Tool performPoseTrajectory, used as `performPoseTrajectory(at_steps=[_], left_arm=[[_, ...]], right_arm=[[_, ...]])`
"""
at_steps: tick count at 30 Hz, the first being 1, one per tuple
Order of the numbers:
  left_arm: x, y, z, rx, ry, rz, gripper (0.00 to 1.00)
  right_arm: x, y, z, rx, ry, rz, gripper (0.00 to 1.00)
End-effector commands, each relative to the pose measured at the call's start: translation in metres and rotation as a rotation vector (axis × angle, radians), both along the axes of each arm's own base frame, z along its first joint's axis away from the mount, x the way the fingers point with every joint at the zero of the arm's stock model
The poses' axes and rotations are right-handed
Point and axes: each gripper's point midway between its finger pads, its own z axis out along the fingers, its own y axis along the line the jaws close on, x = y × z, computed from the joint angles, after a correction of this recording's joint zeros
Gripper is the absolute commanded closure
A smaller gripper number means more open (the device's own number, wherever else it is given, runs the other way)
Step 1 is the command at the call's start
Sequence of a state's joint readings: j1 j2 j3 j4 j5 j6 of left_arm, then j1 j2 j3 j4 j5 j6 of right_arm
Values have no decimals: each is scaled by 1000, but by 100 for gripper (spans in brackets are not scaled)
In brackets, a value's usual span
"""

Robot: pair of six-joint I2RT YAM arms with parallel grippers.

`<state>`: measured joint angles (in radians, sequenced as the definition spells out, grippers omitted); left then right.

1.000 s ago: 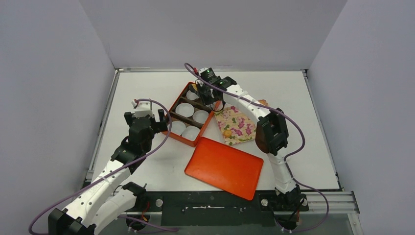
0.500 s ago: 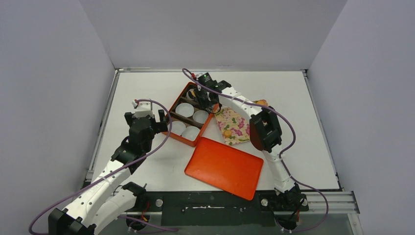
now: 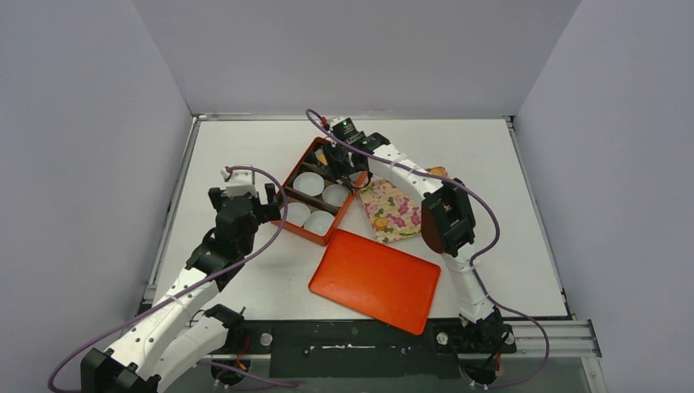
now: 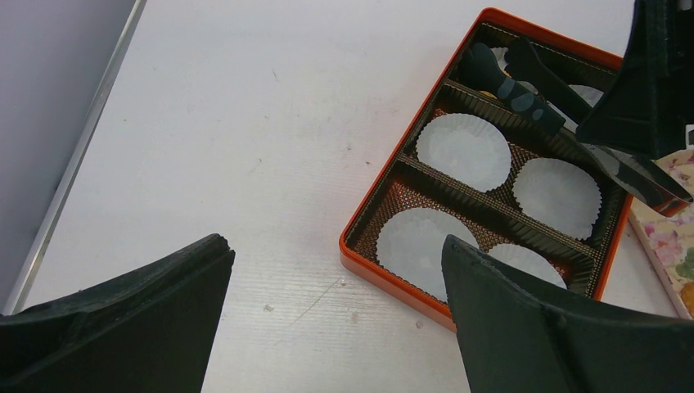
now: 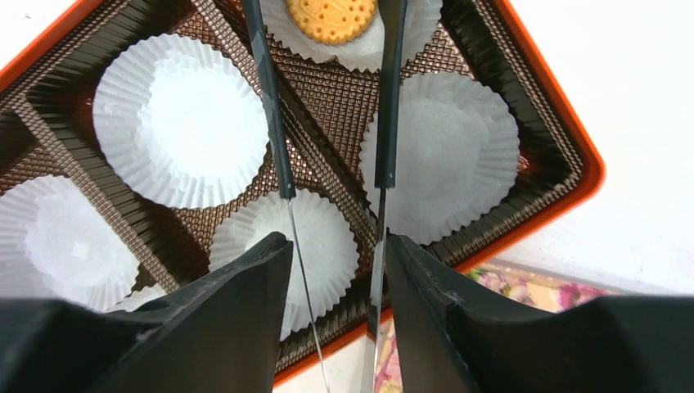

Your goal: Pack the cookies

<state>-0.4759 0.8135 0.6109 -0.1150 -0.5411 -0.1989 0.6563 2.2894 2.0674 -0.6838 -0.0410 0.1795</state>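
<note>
An orange box (image 3: pixel 296 168) with white paper cups in brown compartments stands mid-table. My right gripper (image 5: pixel 337 241) is part open around thin metal tongs (image 5: pixel 274 123) and hangs over the box's far end (image 3: pixel 344 160). One round orange-yellow cookie (image 5: pixel 331 18) lies in a far cup, with the tong arms on either side of it; their tips run off the frame. The other cups in view hold nothing. My left gripper (image 4: pixel 334 246) is open and empty, just left of the box's near corner (image 4: pixel 385 274). The tongs also show in the left wrist view (image 4: pixel 515 86).
A floral tray (image 3: pixel 394 209) lies right of the box, with a printed orange flower at its far right corner, partly hidden by the right arm. The flat orange lid (image 3: pixel 375 278) lies in front. Grey walls close in the table on three sides.
My right gripper with the tongs has shifted slightly left, over the far end of the box. The left arm has not moved.
</note>
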Motion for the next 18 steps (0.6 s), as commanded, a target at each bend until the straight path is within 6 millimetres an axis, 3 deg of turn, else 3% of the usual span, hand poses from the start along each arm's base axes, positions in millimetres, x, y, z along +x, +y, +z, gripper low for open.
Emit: performPoseTrajectory(at_steps=[1,5,11,18], left_arm=[[4,-4,15,-35,-58,-11,3],[4,-5,15,-38,-58,-19,3],[3,-8,15,-39,-57,-27,3],[3,-10,14,-37,-53,-35,3]], right_arm=[[2,-2,87,103,-159,-25,56],[-3,-10,89,104,-168,-31,57],[-1,-12,65,99,-144,-35,56],[16,-17,37,117,-117,-69,61]])
